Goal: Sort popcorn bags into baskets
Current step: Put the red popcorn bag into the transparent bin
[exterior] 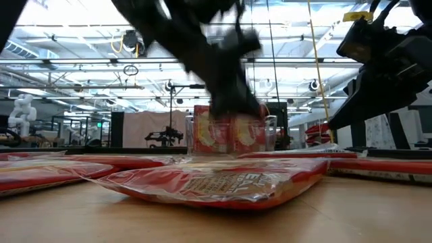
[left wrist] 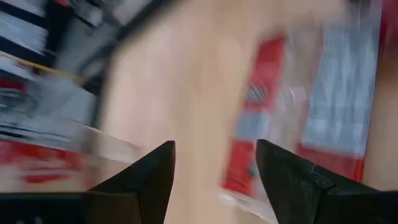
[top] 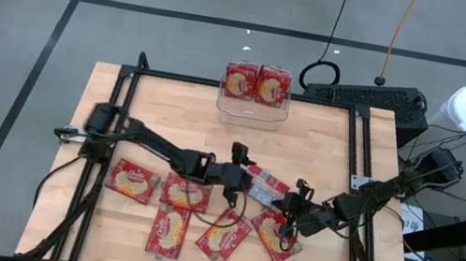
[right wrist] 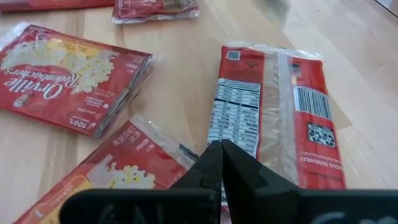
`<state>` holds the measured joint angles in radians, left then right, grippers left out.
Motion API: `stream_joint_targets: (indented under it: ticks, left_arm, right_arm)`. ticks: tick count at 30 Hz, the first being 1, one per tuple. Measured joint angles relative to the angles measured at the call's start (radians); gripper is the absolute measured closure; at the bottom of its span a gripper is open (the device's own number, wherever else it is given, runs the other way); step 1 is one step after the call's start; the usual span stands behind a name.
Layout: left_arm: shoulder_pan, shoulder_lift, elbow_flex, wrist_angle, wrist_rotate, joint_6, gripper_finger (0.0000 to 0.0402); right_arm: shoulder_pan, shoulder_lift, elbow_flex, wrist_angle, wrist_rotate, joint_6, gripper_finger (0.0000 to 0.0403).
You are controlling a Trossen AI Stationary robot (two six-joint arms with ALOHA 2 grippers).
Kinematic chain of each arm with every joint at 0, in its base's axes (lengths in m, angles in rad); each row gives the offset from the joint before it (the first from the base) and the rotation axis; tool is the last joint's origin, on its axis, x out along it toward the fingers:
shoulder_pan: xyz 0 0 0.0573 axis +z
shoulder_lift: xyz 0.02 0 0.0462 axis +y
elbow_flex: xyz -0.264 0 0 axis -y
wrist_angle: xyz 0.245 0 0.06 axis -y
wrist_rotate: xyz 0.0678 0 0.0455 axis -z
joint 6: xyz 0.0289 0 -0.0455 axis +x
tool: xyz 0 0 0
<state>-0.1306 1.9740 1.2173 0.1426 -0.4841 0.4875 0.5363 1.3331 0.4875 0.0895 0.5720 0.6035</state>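
The wooden table (top: 325, 146) is carrying a clear basket (top: 253, 107) at twelve o'clock, two red bags standing inside. Loose popcorn bags (top: 132, 180) are lying toward six, one reading "Orville Redenbacher's" (right wrist: 68, 74). Left gripper (top: 239, 181) is hovering released; right gripper (right wrist: 221, 163) is sitting clenched, empty, over a barcode-backed bag (right wrist: 273, 106).

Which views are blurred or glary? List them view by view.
Left wrist view: heavy motion smear over the table and a back-up popcorn bag; only the left gripper fingers look crisp. Low view: an arm is smeared dark against bright ceiling lights, and the nearest bag is soft. Right wrist view: sharp, label print readable on the bag. High view: even, no glare.
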Motion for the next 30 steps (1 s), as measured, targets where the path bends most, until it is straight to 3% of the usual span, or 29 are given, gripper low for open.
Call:
stream_joint_targets:
  ticks: [3,8,17,22,30]
  left_arm:
    - [-0.033,-0.09,0.002,-0.069,-0.007,-0.047,0.0172]
    - [-0.091,-0.143,0.0,-0.111,0.082,-0.134,0.0172]
    - [-0.153,-0.052,0.0,-0.047,0.084,-0.136,0.0172]
    - [-0.142,0.007,-0.002,-0.032,0.087,-0.123,0.0172]
    - [-0.111,0.015,-0.002,-0.061,0.083,-0.164,0.0172]
  right_arm:
    - [-0.007,0.0,0.001,0.003,-0.001,0.003,0.0403]
    - [-0.019,0.0,0.001,0.012,-0.001,0.007,0.0403]
    - [-0.02,0.0,0.001,0.019,-0.004,0.034,0.0403]
    - [-0.017,0.0,0.001,-0.038,-0.073,-0.01,0.04]
    - [0.024,0.0,0.001,-0.127,-0.077,-0.254,0.0318]
